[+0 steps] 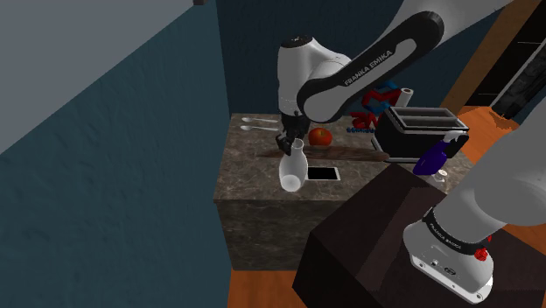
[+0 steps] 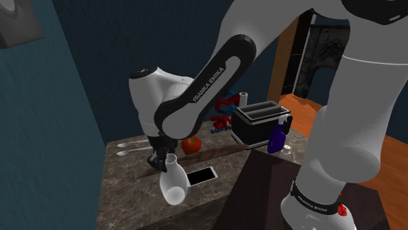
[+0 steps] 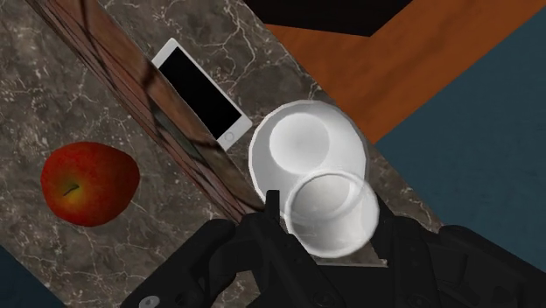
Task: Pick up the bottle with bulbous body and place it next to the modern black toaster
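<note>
The white bulbous bottle (image 1: pixel 291 172) (image 2: pixel 172 186) (image 3: pixel 302 144) hangs tilted near the front edge of the marbled tabletop (image 1: pixel 249 179), base swung outward. Contact between base and surface cannot be determined. The tool (image 1: pixel 286 144) (image 2: pixel 160 160) (image 3: pixel 328 219) pinches the bottle at its neck, one finger on each side. A phone (image 1: pixel 323 174) (image 3: pixel 199 92) lies flat just beside the bottle. A long brick-patterned mat stands on edge behind the phone, with a red apple (image 1: pixel 321 136) (image 3: pixel 89 184) beyond it. The black toaster (image 1: pixel 418 131) (image 2: pixel 260 121) stands well apart, a blue spray bottle (image 1: pixel 432 158) near it.
</note>
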You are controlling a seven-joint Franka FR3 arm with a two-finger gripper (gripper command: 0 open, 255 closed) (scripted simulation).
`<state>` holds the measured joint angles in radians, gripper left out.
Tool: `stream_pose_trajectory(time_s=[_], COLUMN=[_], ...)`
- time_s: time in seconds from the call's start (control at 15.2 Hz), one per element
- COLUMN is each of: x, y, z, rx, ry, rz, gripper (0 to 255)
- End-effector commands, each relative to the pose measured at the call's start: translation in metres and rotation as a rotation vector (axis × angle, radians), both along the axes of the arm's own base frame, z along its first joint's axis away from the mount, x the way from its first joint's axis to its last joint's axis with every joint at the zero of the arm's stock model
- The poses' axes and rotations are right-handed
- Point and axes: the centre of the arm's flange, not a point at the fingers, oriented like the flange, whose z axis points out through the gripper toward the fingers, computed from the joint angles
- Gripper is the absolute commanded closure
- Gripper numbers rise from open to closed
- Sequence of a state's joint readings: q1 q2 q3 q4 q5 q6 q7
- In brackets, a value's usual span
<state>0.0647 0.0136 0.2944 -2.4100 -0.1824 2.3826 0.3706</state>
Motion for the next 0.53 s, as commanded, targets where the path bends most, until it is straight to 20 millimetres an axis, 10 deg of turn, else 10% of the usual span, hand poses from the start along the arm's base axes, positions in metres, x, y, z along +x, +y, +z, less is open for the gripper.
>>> stream_pose_trajectory(time_s=[0.0, 0.46], x=[0.0, 0.0], y=[0.0, 0.0], z=[0.011, 0.048], rx=[0.0, 0.0], ry=[-0.001, -0.001], rz=[0.0, 0.0], gripper=[255, 255])
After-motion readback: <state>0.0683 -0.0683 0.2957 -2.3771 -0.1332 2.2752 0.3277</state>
